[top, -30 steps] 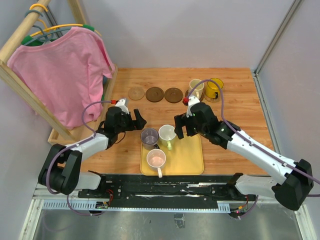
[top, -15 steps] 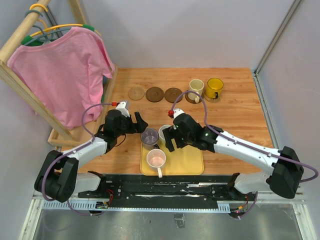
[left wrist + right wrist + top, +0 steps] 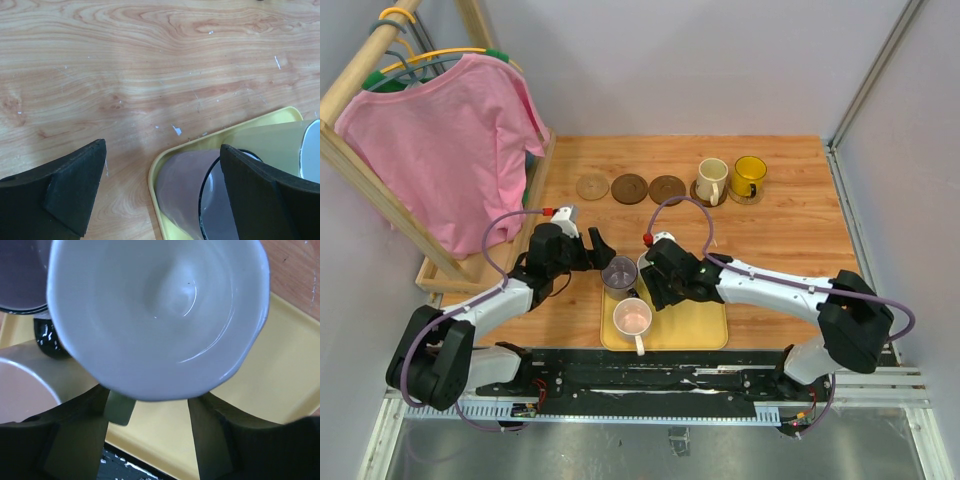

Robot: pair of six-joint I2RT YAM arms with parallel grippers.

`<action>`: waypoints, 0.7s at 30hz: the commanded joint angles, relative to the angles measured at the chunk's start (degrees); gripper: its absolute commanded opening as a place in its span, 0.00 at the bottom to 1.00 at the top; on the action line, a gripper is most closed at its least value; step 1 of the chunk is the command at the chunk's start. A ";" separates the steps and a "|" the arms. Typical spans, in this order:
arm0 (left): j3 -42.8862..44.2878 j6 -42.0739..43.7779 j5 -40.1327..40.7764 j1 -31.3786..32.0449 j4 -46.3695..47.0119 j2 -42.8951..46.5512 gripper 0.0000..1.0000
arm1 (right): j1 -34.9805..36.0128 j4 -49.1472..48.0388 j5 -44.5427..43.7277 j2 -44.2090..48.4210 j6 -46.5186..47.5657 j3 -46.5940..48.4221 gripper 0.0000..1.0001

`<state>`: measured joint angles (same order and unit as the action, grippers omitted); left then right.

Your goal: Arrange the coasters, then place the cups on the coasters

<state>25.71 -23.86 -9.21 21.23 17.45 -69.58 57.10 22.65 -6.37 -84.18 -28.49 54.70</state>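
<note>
One move: right tool [image 3: 150, 407] has dropped around the white-greenish cup [image 3: 155, 315].

There are five coasters along the desk's far edge: a tan coaster [image 3: 592, 186], a dark coaster [image 3: 629, 188], a brown coaster [image 3: 667, 189], and two more under cups. There are five cups: a cream cup [image 3: 712, 178], a yellow cup [image 3: 750, 175], a grey-purple cup [image 3: 618, 272], a pale pink cup [image 3: 633, 318] and a white-greenish cup [image 3: 155, 315]. There is one yellow tray [image 3: 702, 320], one pink shirt [image 3: 450, 150], and two arms, the left arm [image 3: 490, 300] and the right arm [image 3: 770, 285].

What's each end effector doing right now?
Left end effector: open, holding nothing.
Right end effector: at the white cup; grip cannot be told.
</note>
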 commanded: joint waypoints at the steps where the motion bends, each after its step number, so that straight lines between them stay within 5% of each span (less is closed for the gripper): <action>1: -1.25 -0.22 -0.65 0.43 0.86 1.44 1.00 | 1.78 -1.02 -3.99 -2.11 -2.35 1.53 0.59; 14: -1.75 -0.06 -0.46 0.39 0.96 1.55 1.00 | 2.84 -3.39 -6.79 -3.32 -5.01 2.14 0.46; 21: -2.14 -0.09 -0.16 0.39 0.92 1.78 1.00 | 2.92 -3.23 -6.88 -4.95 -5.72 2.52 0.02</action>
<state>24.58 -24.08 -9.15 21.23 17.61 -68.86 58.63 20.10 -12.60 -87.59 -33.15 55.48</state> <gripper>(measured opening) 0.994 0.163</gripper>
